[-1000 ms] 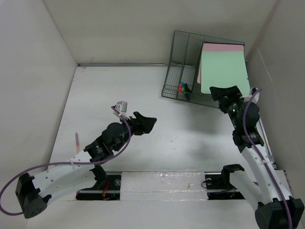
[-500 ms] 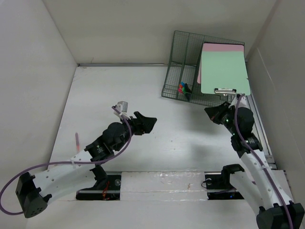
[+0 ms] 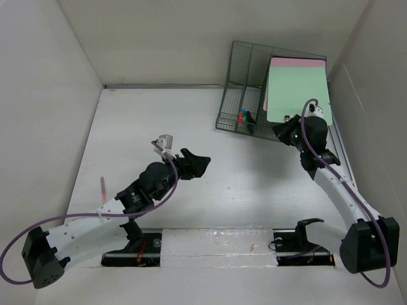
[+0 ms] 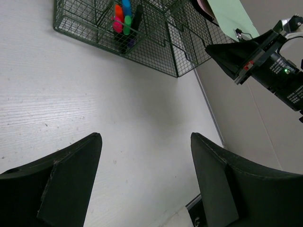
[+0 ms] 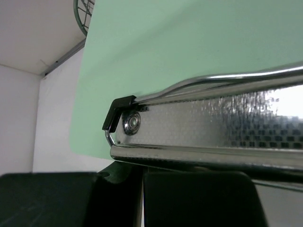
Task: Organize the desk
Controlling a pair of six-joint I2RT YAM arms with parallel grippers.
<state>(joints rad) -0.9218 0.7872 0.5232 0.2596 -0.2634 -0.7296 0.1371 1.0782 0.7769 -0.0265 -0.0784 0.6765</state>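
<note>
The desk [image 3: 222,159] is a white tabletop. A green clipboard [image 3: 297,92] leans in the dark green wire rack [image 3: 245,76] at the back right, with a pink board [image 3: 297,62] behind it. My right gripper [image 3: 283,130] is shut with nothing between its fingers, right at the clipboard's lower edge. In the right wrist view the closed fingertips [image 5: 142,171] sit just under the metal clip [image 5: 213,127] of the green clipboard [image 5: 189,42]. My left gripper [image 3: 196,164] hangs open over the middle of the desk, with only bare tabletop between its fingers [image 4: 146,136].
Coloured markers [image 3: 243,117] stand in the rack's front compartment, also seen in the left wrist view as markers [image 4: 122,16] inside the rack [image 4: 156,42]. White walls close in the desk on the left, back and right.
The right gripper was open at the clip, backed off toward the near edge while shutting, and has now come forward again to the clipboard's lower edge. The left arm has barely moved.
</note>
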